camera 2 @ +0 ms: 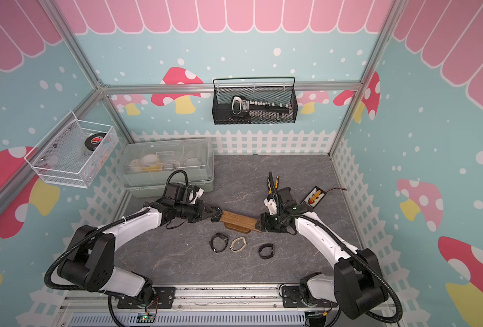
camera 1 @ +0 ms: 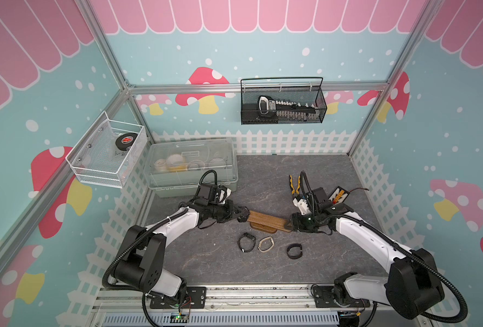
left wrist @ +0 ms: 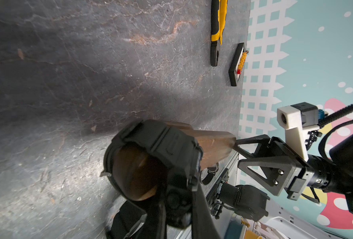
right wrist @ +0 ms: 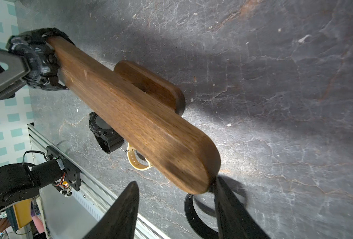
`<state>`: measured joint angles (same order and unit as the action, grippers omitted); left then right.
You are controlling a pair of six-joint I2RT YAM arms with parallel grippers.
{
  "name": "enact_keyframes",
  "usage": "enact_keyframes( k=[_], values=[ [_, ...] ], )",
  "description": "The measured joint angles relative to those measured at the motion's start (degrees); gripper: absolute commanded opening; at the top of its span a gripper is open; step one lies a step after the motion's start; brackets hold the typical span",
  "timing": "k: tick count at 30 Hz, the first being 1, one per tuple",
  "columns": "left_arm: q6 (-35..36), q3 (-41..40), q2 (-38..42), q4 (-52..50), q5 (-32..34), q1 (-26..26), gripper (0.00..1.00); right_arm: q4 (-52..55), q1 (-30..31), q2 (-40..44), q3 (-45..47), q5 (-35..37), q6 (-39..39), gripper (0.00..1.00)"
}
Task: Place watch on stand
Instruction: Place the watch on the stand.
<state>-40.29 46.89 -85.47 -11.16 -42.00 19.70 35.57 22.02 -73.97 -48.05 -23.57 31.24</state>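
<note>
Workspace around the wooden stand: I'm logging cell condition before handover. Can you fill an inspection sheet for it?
Surface: grey stone-look tabletop, small flecks of debris, no spills seen.
Job's things: stand upright; black watch looped round one end; second black watch, beige watch and black band loose nearby.
Clutter: pliers, connector board, clear lidded box.
Claws: left claw shut on the black watch; right claw open, straddling the stand's other end.
Cables: conduit loops along both arms, off the watches.
Surroundings: black mesh basket and white wire basket on walls.
</note>
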Motion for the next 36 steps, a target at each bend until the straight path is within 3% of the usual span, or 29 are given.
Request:
enact_keyframes(
  k=[36],
  values=[
    [-1.5, 2.1, -0.4, -1.8, 2.4, 8.2, 0.0, -3.9, 0.0, -2.0, 0.0, -1.1, -0.1, 0.56]
  ],
)
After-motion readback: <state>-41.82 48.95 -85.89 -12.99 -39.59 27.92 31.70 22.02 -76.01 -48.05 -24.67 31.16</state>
